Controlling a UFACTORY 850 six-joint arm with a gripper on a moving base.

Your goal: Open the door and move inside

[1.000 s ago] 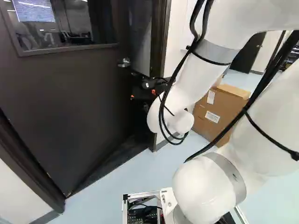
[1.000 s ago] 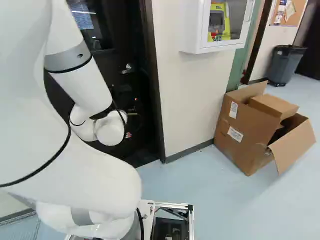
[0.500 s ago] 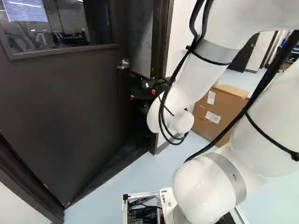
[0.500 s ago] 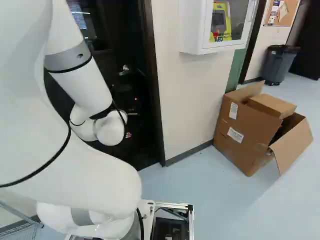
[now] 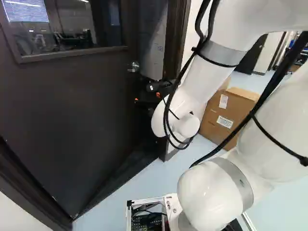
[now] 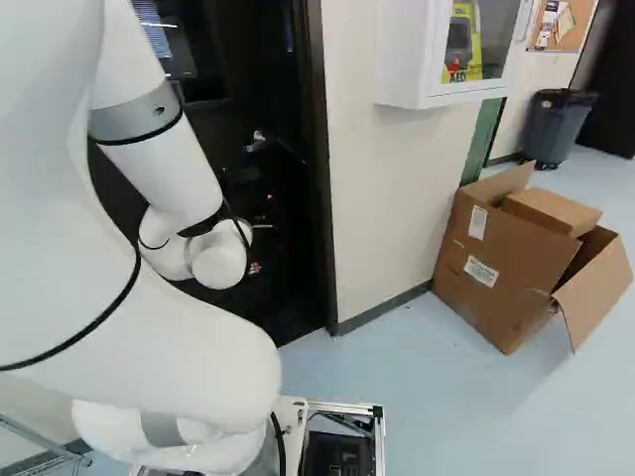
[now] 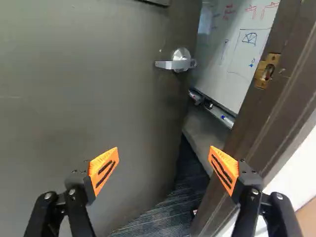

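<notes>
Pincer spread wide, holding nothing; the ajar door stands ahead at eleven o'clock, probably heavy and rigid, best pushed near its slick lever handle.

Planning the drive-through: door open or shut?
Open, partly: the door stands ajar, with a whiteboard visible between its handle side and the frame.

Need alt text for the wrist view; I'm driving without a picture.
A dark door with a lever handle stands partly open ahead of the gripper's spread, empty jaws. Beyond the gap are a whiteboard and dark carpet.
</notes>
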